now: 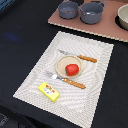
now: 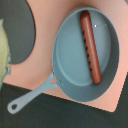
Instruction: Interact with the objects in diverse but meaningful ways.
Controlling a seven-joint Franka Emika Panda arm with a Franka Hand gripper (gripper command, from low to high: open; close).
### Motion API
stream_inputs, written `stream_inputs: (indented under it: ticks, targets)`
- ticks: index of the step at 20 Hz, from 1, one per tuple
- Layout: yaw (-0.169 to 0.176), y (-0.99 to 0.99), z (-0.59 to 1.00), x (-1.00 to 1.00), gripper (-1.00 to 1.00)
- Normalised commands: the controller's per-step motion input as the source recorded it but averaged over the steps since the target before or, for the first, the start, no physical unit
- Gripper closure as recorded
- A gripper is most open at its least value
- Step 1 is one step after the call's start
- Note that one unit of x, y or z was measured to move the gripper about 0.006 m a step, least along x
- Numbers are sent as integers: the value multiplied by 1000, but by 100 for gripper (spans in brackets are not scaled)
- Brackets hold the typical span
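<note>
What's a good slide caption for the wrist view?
Sausage lying in a grey long-handled pan on a pink board.

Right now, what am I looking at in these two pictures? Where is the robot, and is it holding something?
You see a play kitchen from two cameras. One camera stands off to the side. It shows a striped placemat with a plate holding a red tomato, a knife and a fork beside the plate, and a yellow box. Behind sit two grey pots on a pink board. The robot arm is not in that picture. The other camera rides on the robot's wrist and looks down at a grey long-handled saucepan with a brown sausage inside. The gripper isn't visible, so I cannot tell whether it holds anything.
</note>
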Motion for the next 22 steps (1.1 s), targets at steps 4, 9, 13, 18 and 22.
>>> stream_inputs:
  ticks: [4, 9, 13, 18, 22]
  targets:
    - [-126, -61, 622, 808, -100]
    - [-115, -77, 509, 835, -100]
    - [-103, -134, 222, 866, -100]
    - [-76, -106, 97, 926, -100]
    - [-66, -100, 11, 935, -100]
